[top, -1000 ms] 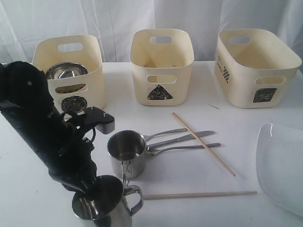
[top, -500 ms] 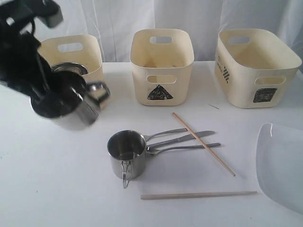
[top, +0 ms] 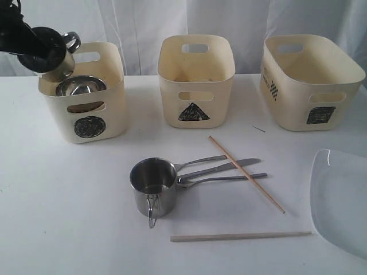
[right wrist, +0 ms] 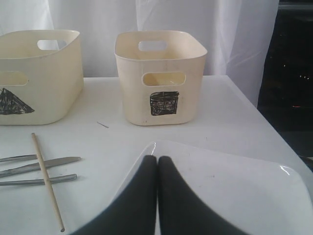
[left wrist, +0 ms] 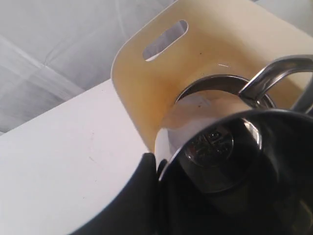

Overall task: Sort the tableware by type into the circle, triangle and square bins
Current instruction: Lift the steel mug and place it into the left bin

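Note:
My left gripper [top: 35, 50] is shut on the wall of a steel handled mug [top: 60, 54] and holds it tilted over the back left rim of the circle bin [top: 86, 106]. A steel bowl [top: 80, 86] lies in that bin. In the left wrist view the mug [left wrist: 220, 147] fills the frame above the bowl [left wrist: 215, 83], clamped by my gripper [left wrist: 159, 164]. A second mug [top: 153, 184] stands beside the fork [top: 200, 162], knife [top: 229, 167] and spoon [top: 229, 179]. Two chopsticks [top: 246, 182] [top: 241, 235] lie nearby. My right gripper [right wrist: 157, 159] is shut and empty over the clear plate [right wrist: 234, 186]. No white bowl shows.
The triangle bin [top: 195, 74] stands at the back middle and the wider square bin [top: 309, 80] at the back right. The clear plate [top: 341, 200] lies at the table's right edge. White curtains hang behind the bins.
My left gripper has lifted the mug from the table's front left, up and back, until it hangs over the circle bin. The right gripper's earlier state is not shown.

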Controlling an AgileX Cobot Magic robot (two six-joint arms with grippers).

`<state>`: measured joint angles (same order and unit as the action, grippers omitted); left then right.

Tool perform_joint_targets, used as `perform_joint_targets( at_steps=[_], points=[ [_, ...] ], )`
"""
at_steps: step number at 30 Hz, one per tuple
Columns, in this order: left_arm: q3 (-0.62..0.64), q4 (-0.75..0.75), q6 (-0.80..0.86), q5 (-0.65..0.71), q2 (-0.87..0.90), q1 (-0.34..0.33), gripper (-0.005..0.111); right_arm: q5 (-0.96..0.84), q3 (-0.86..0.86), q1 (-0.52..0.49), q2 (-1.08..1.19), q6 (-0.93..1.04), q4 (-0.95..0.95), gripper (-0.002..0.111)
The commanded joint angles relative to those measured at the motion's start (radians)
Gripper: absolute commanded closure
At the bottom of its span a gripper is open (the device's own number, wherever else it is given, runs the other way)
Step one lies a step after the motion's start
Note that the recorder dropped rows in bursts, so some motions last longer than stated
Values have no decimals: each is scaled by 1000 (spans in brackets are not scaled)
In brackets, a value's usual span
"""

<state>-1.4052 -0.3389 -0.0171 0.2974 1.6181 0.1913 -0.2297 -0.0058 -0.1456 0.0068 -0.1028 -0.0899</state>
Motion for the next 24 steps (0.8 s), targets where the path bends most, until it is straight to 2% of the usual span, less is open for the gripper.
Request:
perform_joint_targets(
  at_steps=[1, 5, 10, 12, 15, 19, 21, 24],
  points=[
    [-52, 10, -13, -101, 119, -12, 107, 8, 6, 0, -7, -1, -7, 108],
    [-85, 52, -13, -152, 196, -12, 107, 8, 6, 0, -7, -1, -7, 108],
    [-115, 75, -13, -122, 258, -12, 106, 8, 6, -1, -7, -3, -7, 108],
    [-117, 76, -13, -99, 264, -10, 99, 9, 6, -1, -7, -6, -7, 108],
    [-119, 76, -17, -80, 266, -10, 83, 9, 6, -1, -7, -6, -7, 108],
    [-121, 76, -81, -39, 238, -10, 65, 9, 6, -1, -7, -6, -7, 108],
    [-121, 77, -95, -9, 215, -10, 60, 9, 6, -1, -7, -6, -7, 108],
    [-121, 110, -96, 35, 171, -10, 60, 9, 6, -1, -7, -6, -7, 108]
  ],
)
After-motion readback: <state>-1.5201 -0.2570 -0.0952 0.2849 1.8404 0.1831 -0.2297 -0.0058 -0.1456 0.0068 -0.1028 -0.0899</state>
